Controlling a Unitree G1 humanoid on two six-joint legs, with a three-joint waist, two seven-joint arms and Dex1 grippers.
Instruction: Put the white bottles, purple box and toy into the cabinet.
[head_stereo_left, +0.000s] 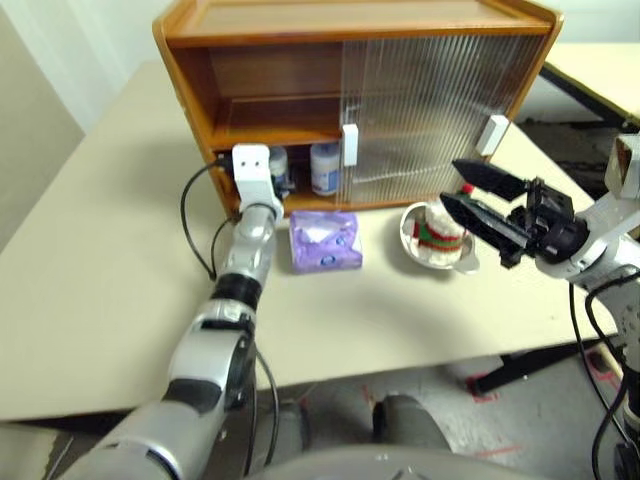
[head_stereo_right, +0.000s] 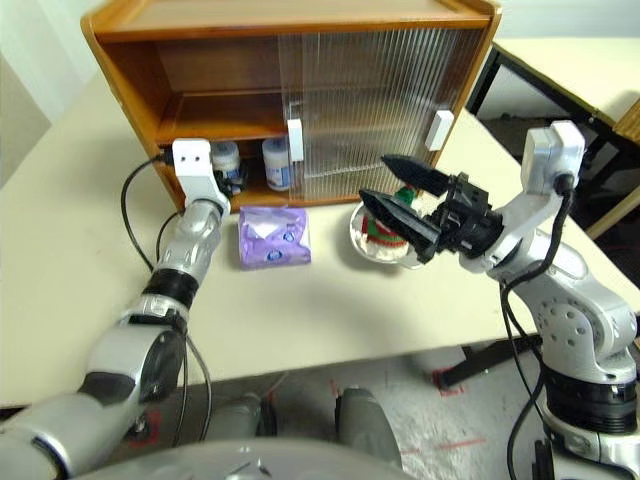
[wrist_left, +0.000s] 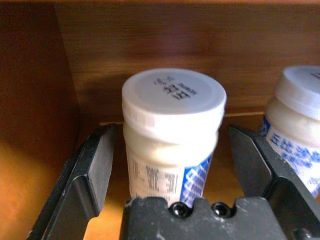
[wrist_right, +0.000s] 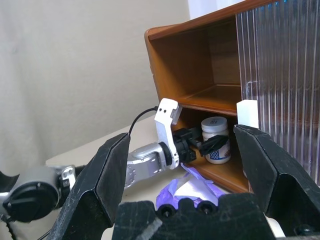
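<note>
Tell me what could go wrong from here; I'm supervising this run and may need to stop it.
1. The open left claw straddles a white bottle inside the cabinet; pulling out crooked might topple it.
2. The second bottle stands close beside and could get bumped.
3. The purple box lies by the left arm; it might get pushed.

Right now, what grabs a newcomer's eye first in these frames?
The orange-brown cabinet at the table's far edge, one sliding door open, with two white bottles on its bottom shelf. The left pincer sits inside it, fingers spread either side of one bottle without touching. On the table out front lie the purple box and, right of it, the toy in a metal bowl, behind the open right pincer.
</note>
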